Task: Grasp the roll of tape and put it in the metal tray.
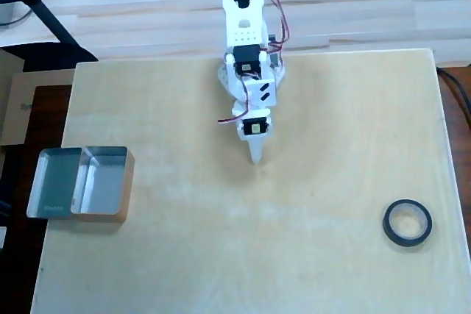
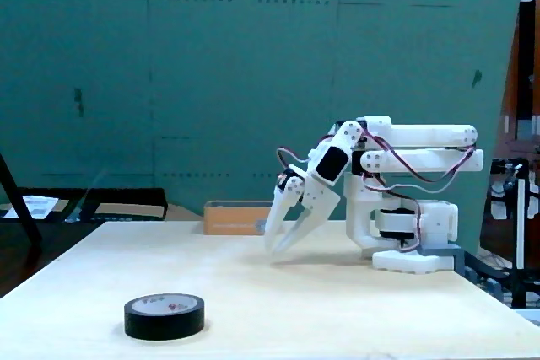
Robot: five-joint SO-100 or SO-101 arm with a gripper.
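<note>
White arm folded over a pale wooden desk (image 1: 294, 240), its pincer (image 2: 276, 249) empty.

Overhead view: black ring-shaped roll of tape (image 1: 407, 223) lies flat near the right edge, well apart from the shiny rectangular metal tray (image 1: 129, 182) at left.
Fixed view: the pincer's pointed fingers are slightly spread, tips near the desk.

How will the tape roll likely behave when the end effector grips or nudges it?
The roll of tape lies flat, so it probably slides rather than rolls. Its thin ring wall looks stiff and light. If tipped onto its edge, it could roll.
</note>
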